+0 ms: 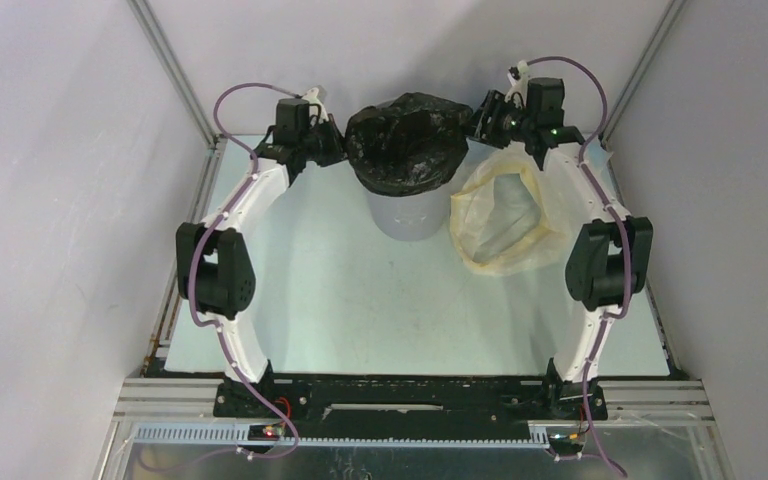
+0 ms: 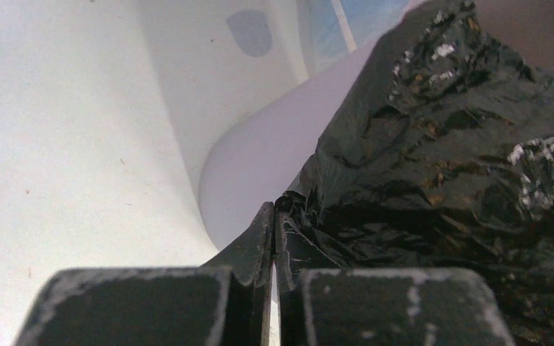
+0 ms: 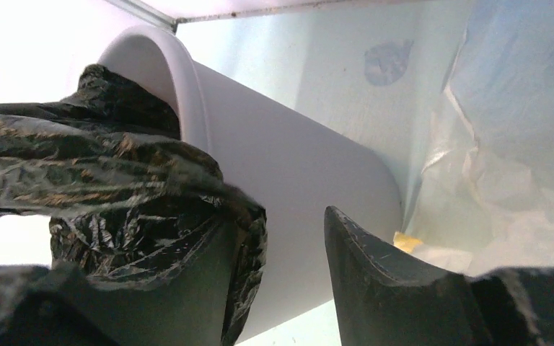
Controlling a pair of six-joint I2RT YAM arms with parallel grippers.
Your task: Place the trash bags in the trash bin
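Although from above the black bag (image 1: 407, 135) looks only like a crumpled cap over the mouth of the bin (image 1: 405, 218), the wrist cameras show who has hold of it. The left gripper (image 2: 274, 216) is pressed shut, its tips pinching a fold of the bag's edge, with the bin's pale wall curving away just beyond them. The right gripper (image 3: 278, 216) has its jaws well apart and clamps nothing. The bag hangs draped over one finger and hides its tip, the other finger (image 3: 375, 281) is bare, and the bin's smooth wall fills the gap between them. The overhead view shows both grippers at once, one on each side of the rim with the bag bunched between them. It also shows a see-through yellowish bag (image 1: 500, 215) lying open on the table (image 1: 340, 290) under the right arm, just beside the bin. The right wrist camera catches only a pale crinkled part of it beyond the bare finger.
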